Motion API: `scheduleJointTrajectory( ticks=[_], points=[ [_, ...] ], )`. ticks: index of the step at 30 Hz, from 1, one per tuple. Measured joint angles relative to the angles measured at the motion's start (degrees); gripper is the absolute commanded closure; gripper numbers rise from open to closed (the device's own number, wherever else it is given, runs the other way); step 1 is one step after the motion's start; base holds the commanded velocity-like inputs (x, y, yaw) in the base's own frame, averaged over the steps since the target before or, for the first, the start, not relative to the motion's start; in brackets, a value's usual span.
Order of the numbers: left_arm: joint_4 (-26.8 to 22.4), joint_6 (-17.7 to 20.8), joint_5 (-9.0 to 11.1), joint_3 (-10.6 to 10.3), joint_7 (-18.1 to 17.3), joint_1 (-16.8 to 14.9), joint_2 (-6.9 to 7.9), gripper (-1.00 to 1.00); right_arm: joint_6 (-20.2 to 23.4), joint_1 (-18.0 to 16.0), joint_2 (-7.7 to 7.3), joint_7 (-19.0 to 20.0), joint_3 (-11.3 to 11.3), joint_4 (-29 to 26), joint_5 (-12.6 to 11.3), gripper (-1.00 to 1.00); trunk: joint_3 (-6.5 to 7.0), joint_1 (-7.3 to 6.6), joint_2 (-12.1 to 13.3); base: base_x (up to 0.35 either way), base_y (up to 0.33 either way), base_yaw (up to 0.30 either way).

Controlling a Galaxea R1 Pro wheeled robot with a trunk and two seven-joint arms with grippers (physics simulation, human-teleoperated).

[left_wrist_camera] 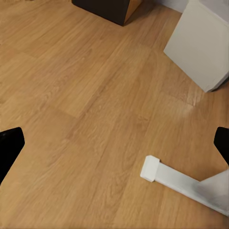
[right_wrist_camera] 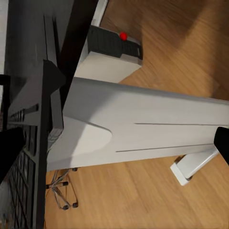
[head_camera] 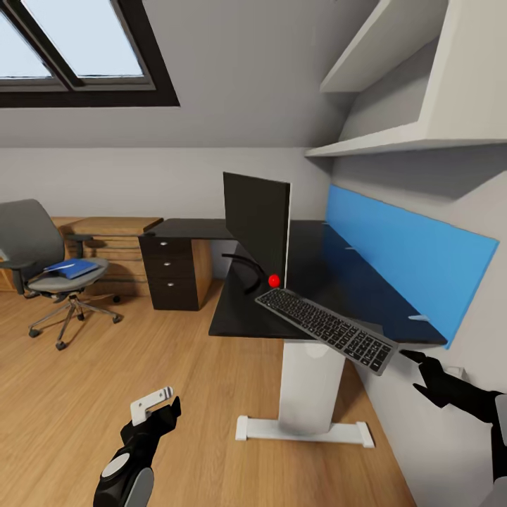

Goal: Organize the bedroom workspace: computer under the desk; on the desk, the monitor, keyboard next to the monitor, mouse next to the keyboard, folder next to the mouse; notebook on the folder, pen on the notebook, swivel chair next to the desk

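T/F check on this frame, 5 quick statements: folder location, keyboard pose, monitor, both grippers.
1. The blue folder lies on the swivel chair. True.
2. The keyboard lies flat in the middle of the desk. False: it is tilted and overhangs the desk's near edge.
3. The monitor stands on the desk. True.
4. The right gripper is clamped on the keyboard. False: it is just beside the keyboard's near end, fingers apart.
5. The left gripper holds the mouse. False: it is empty, above the wooden floor.
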Motion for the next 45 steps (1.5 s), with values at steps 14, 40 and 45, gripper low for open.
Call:
scheduleJointTrajectory(
  ticks=[14,40,45],
  points=[
    [0.01,0.00,0.07,0.00,-0.06,0.01,0.03,-1.00,-0.03,-0.02,0.13,0.04,0.07,0.00,0.12,-1.00,1.98,-2.42,4.43,0.000,0.000,0.000],
    [0.09,0.00,0.09,0.00,-0.07,0.00,0.06,-1.00,-0.11,-0.01,1.78,0.12,5.26,0.09,0.21,-1.00,1.98,-2.42,4.43,0.000,0.000,0.000],
    [0.16,0.00,0.09,0.00,-0.07,0.01,0.06,-1.00,-0.11,0.00,1.85,0.12,7.10,0.09,0.20,-1.00,1.98,-2.42,4.43,0.000,0.000,0.000]
  ],
)
